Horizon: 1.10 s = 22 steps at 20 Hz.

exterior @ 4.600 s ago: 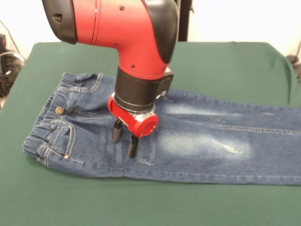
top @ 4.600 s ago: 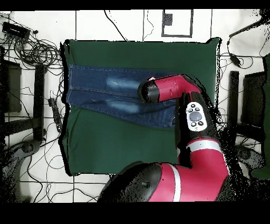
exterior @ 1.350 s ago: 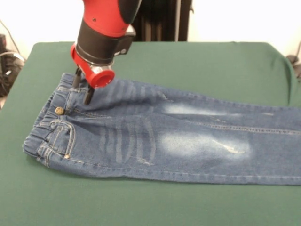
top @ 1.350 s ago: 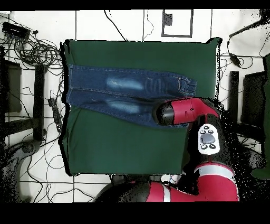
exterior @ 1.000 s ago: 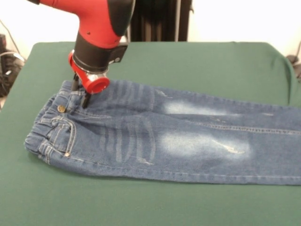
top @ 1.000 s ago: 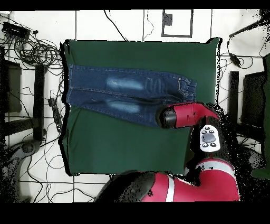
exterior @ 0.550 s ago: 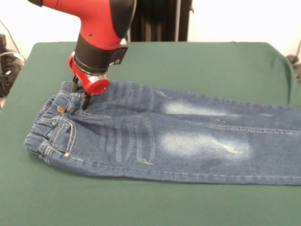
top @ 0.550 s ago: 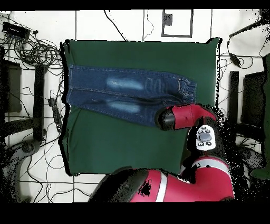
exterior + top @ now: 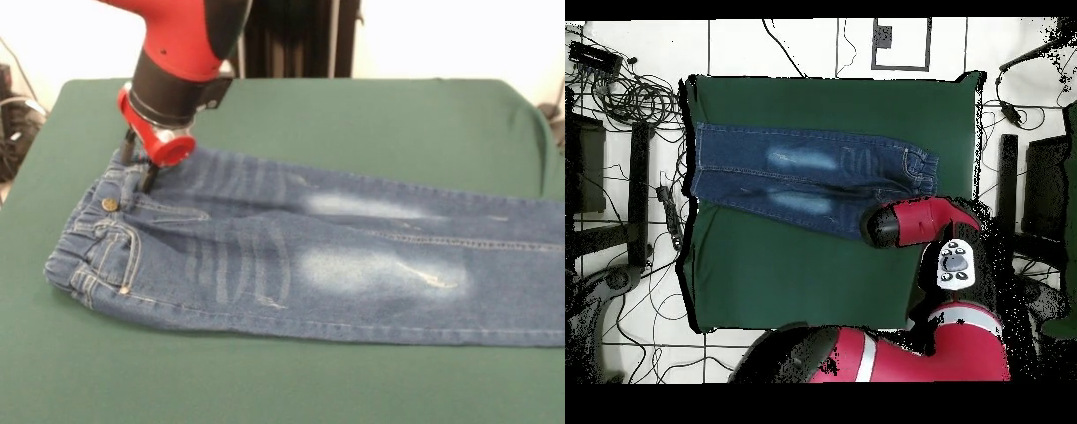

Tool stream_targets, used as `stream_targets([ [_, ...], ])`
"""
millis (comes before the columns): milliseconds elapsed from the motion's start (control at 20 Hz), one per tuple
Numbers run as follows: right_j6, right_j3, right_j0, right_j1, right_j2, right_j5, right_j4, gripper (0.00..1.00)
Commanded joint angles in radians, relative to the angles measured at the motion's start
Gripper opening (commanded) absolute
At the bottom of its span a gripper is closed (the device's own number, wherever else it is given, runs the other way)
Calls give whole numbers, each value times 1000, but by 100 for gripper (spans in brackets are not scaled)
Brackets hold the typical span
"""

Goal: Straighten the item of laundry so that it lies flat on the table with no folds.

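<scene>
A small pair of blue denim jeans [image 9: 291, 256] lies spread across a wide rectangular table covered in dark green felt-like cloth [image 9: 397, 115]. The table's corners are rounded and its matte cover shows no sheen. In the front view the jeans run from the waistband at 9 o'clock to the legs leaving the picture at 3 o'clock. The denim is a mid-dark indigo with tan stitching along the seams and pockets. Two faded whitish patches [image 9: 380, 269] sit on the thighs, and paler whisker stripes cross the hip area. A small round metal button [image 9: 109, 204] shows at the gathered elastic waistband, which puckers into short ridges. The legs lie side by side and look mostly smooth; a few soft wrinkles rise near the far hip.

The red and black robot arm's gripper [image 9: 139, 170] comes down from 12 o'clock onto the far corner of the waistband. Its thin black fingers [image 9: 147, 179] touch or press into the denim there, but I cannot tell whether the jaws are apart or pinched on cloth.

In the overhead view the jeans [image 9: 805, 180] lie across the upper half of the table [image 9: 815, 280], waistband toward 3 o'clock, with the arm's red wrist over its lower corner.
</scene>
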Motion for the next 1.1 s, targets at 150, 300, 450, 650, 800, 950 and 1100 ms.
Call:
stream_targets([
  [150, -337, 70, -94, -80, -31, 128, -125, 100],
  [300, -334, 75, -131, -73, -17, 100, -158, 100],
  [450, -332, 63, -162, -58, 4, 87, -187, 100],
  [650, -293, 26, -187, -3, 42, 60, -228, 100],
  [800, -289, 23, -201, 4, 67, 68, -242, 100],
  [950, -311, 52, -224, -17, 105, 58, -241, 100],
  [1100, -346, 125, -259, -84, 170, 9, -218, 100],
])
